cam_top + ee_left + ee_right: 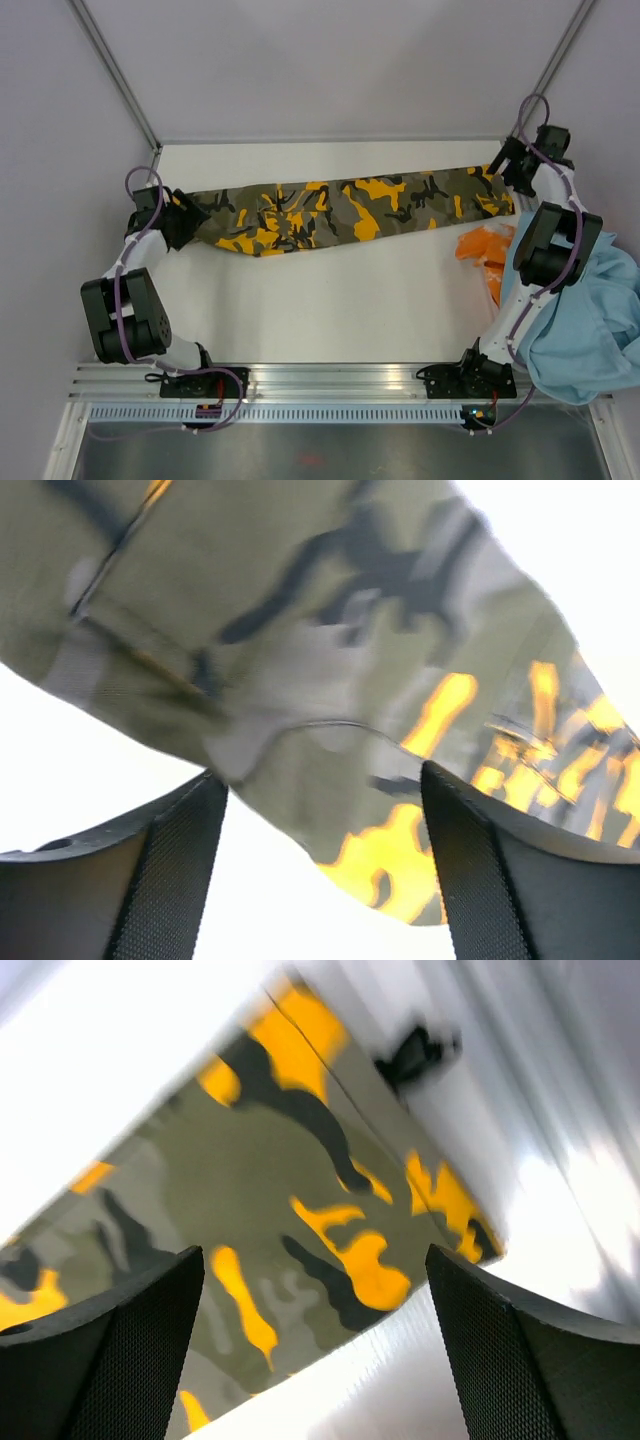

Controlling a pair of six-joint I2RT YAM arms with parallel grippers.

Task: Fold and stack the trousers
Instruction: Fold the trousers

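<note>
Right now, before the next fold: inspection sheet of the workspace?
Surface: white table, aluminium rail along the near edge.
Job's things: trousers stretched long across the far side, one end at each tool, not yet stacked.
Clutter: orange garment and light-blue garment bunched at the right edge.
Tools: left tool open at the trousers' left end; right tool open at the right end; contact unclear.
Cables: purple cables looped along both arms.
Surroundings: grey walls; nothing else seen.
</note>
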